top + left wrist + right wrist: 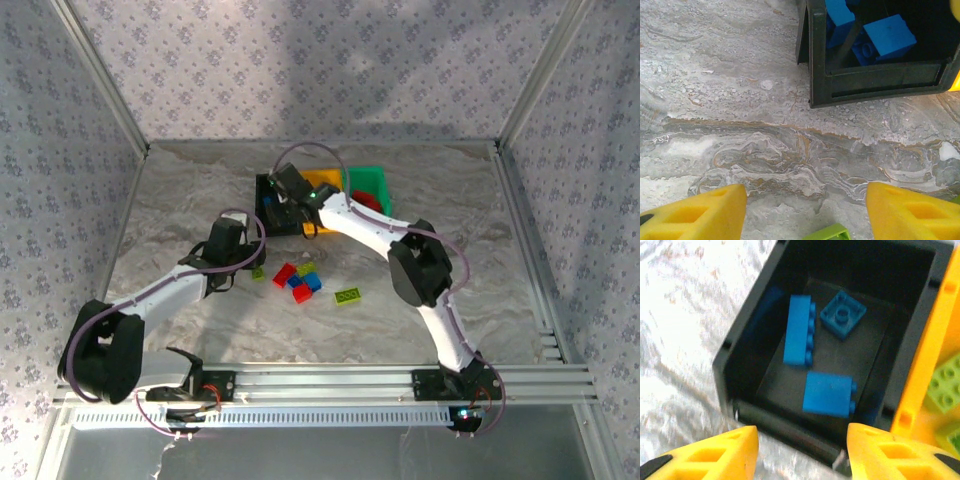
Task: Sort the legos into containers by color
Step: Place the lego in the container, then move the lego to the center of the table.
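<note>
My right gripper (802, 450) hangs open over the near wall of the black bin (747, 325), nothing between its fingers. Three blue bricks lie inside: a long one (799, 337), a square one (842, 314) and a block (827, 394). The orange-yellow bin (925, 365) beside it holds yellow-green bricks (945, 385). My left gripper (806, 210) stands open low over the table, and a yellow-green brick (829, 232) lies between its fingers at the bottom edge. From above, that brick (258, 272) lies by the left gripper (245, 262), and the right gripper (283, 205) is over the black bin (268, 185).
Loose bricks lie mid-table: red ones (284, 274) (300, 293), two blue ones (312, 283) and a yellow-green plate (347, 296). The green bin (372, 180) ends the row at the right with something red inside. The right arm's elbow (420, 265) overhangs the table's right half.
</note>
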Tool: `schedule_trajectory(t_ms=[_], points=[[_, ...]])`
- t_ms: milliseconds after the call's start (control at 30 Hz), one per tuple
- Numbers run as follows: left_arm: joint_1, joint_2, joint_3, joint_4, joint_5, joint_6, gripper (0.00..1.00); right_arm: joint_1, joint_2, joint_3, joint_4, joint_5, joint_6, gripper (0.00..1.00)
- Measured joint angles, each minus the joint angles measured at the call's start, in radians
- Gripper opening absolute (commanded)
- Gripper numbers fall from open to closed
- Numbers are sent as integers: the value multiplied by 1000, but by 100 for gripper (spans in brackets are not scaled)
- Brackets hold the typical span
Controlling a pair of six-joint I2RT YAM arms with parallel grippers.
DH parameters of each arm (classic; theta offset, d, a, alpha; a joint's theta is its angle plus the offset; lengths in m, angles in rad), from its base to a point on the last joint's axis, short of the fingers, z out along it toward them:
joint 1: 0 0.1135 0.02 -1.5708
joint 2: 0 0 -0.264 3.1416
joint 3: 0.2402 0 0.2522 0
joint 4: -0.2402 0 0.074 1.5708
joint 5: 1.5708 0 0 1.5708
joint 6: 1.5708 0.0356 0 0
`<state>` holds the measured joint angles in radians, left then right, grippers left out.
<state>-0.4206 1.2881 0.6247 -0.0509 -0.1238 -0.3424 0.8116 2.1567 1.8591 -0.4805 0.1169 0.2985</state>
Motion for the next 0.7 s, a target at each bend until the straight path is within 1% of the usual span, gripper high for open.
schedule_trajectory(t_ms=[133,333,567,700], points=[[0,0,0,0,0,0,64,23,-124,-174,41,0,9,52],[0,0,-7,19,18,-11,64,58,-254,-378,88,16,44,52],[0,1,-13,39,60,-23,63,84,-332,-534,95,29,105,52],[0,3,-13,49,76,-26,63,83,-336,-546,95,24,140,52]])
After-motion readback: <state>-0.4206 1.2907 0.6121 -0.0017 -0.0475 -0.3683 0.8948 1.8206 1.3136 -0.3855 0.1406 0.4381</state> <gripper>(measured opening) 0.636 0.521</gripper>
